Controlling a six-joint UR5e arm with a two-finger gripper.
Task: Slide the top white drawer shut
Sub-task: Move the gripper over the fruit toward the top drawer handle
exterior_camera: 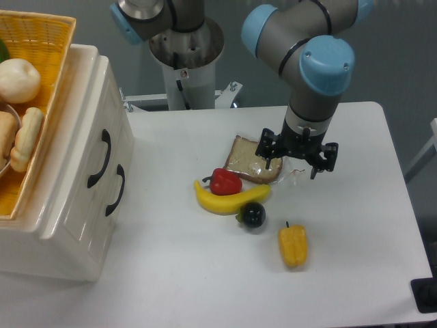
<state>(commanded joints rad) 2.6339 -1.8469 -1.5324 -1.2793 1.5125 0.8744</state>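
1. Sitting at the left edge of the white table: a cream-white cabinet with the top white drawer as the upper of two fronts, its curved black handle facing right toward the food.
2. Carrying a yellow wicker basket of bread and produce on the cabinet top.
3. Looking rigid and glossy, so probably slick under metal fingers; likely rolling on runners, needing a steady push rather than a grip.
4. Offering the flat panel beside the handle as the best contact spot, pressing square-on to avoid skidding off the sheen.
5. Running its front's long axis away from the camera, along the cabinet's side; facing right, with travel for closing going leftward into the cabinet.
6. Showing barely any projection beyond the lower drawer; hard to tell how far open.
7. Hovering well apart from the drawer: the gripper, above the bread slice, near the red pepper and banana.
8. Standing spread wide, jaws holding nothing.
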